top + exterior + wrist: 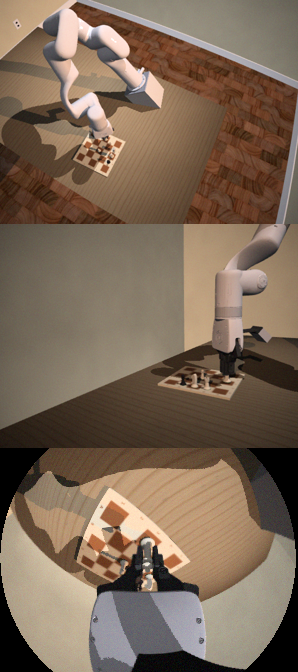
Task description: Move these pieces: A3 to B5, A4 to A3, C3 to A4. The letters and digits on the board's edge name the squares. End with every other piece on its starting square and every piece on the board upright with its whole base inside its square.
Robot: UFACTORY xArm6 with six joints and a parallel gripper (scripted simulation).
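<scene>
The gripper (105,138) (227,373) (147,552) points down over the chessboard (81,163) (193,389) (107,494), its fingers pinching a pale chess piece (227,379). The flared foot of that piece shows below the fingertips, upright and over the board; whether it touches the squares I cannot tell.

In the top view the board lies at an angle on the counter (162,152) (121,411) (200,508), nearer the counter's lower-left edge than its right-hand corner. The white arm's base block (155,92) stands by the upper-right edge, between the counter's upper-left and right-hand corners.

Four other pieces stand upright on the board, clear of the gripper. In the exterior view a black piece (108,161) (183,380) is leftmost, then a white horse piece (111,155) (194,381), with a white castle piece (114,149) (207,384) to its right. A small white pawn (99,150) (202,374) stands behind them. The letters and digits are too small to read, so the squares cannot be named.
</scene>
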